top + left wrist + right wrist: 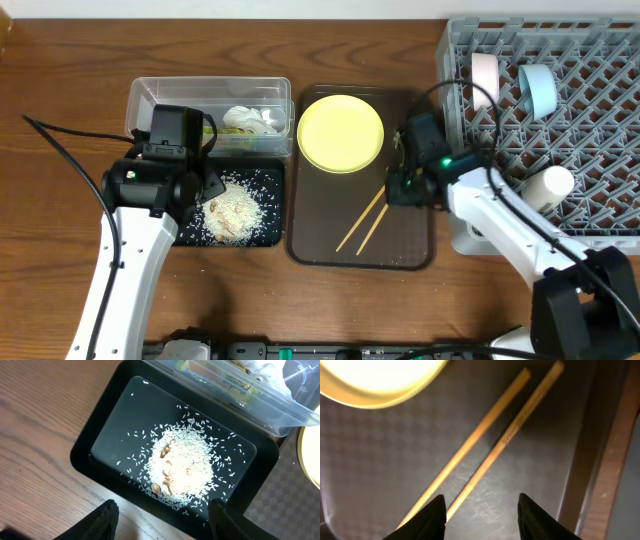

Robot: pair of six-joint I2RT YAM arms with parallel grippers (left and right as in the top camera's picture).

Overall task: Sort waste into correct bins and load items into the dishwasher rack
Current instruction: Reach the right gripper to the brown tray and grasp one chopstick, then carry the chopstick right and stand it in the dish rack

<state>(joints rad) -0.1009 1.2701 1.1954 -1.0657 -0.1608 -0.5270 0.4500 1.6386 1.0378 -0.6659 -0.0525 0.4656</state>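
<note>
Two wooden chopsticks [362, 222] lie side by side on the dark brown tray [410, 250], below the round yellow plate [340, 133]. My right gripper [481, 505] is open just above the chopsticks [495, 442]. Rice scraps [182, 465] are piled in the shallow black tray [100, 435]. My left gripper [162, 515] is open and empty above that tray's near edge. The clear tub [160, 95] holds crumpled white paper [250, 120] and the green-yellow wrapper [220, 375]. The grey rack [590, 150] holds a light pink bowl [486, 72], a light blue bowl [537, 88] and a white cup [545, 187].
The brown tray lies between the black tray and the rack. Bare wooden table [60, 100] spreads to the left and along the front. A black cable [60, 150] crosses the table at the left.
</note>
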